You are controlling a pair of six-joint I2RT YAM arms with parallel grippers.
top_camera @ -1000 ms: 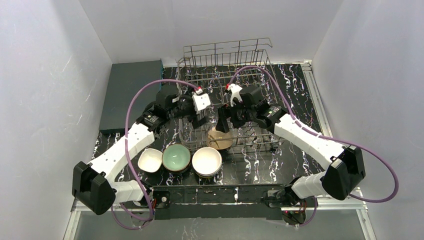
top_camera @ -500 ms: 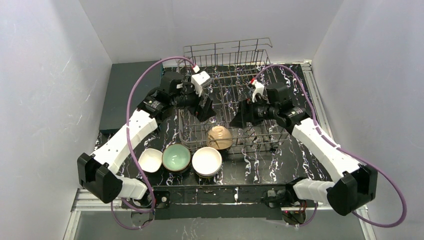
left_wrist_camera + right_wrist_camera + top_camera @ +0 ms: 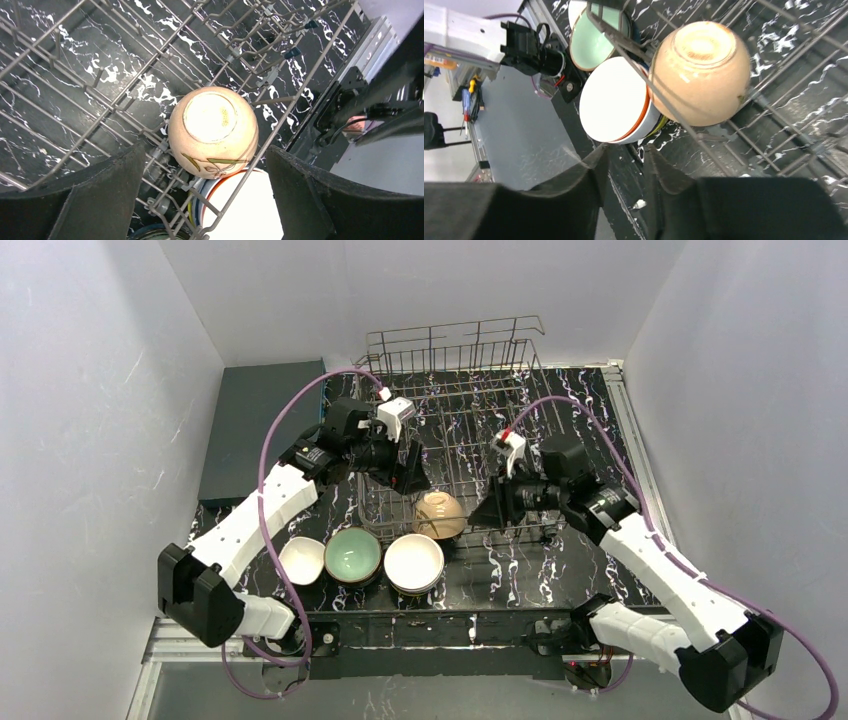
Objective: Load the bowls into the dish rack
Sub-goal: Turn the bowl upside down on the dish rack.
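- We see the dish rack (image 3: pixel 455 350) standing at the far middle of the black marbled table (image 3: pixel 590 440). Its tall back wall is close to the far white wall (image 3: pixel 420 285). A dark grey slab (image 3: pixel 255 430) lies at the far left.
- One peach-tan bowl (image 3: pixel 440 515) sits upside down, foot ring up, in the rack's near-left corner, just inside the near rail.
- Three groups of bowls stand in a row between that rail and the table's near edge.
- At the left is a small white bowl (image 3: pixel 300 560), and in the middle a mint green bowl (image 3: pixel 352 555).
- At the right a white orange-rimmed bowl (image 3: pixel 413 562) tops a stack just beside the rail. We cannot count the bowls beneath it.
- The left claw (image 3: pixel 412 475) hangs over the rack, to the far left of the peach-tan bowl. Its fingers are spread wide, released and holding nothing.
- The right claw (image 3: pixel 487 512) hovers just right of that bowl and near the rail. Its fingers stand close with a narrow gap, grasping nothing.
- The two claws are apart, with the bowl between them.
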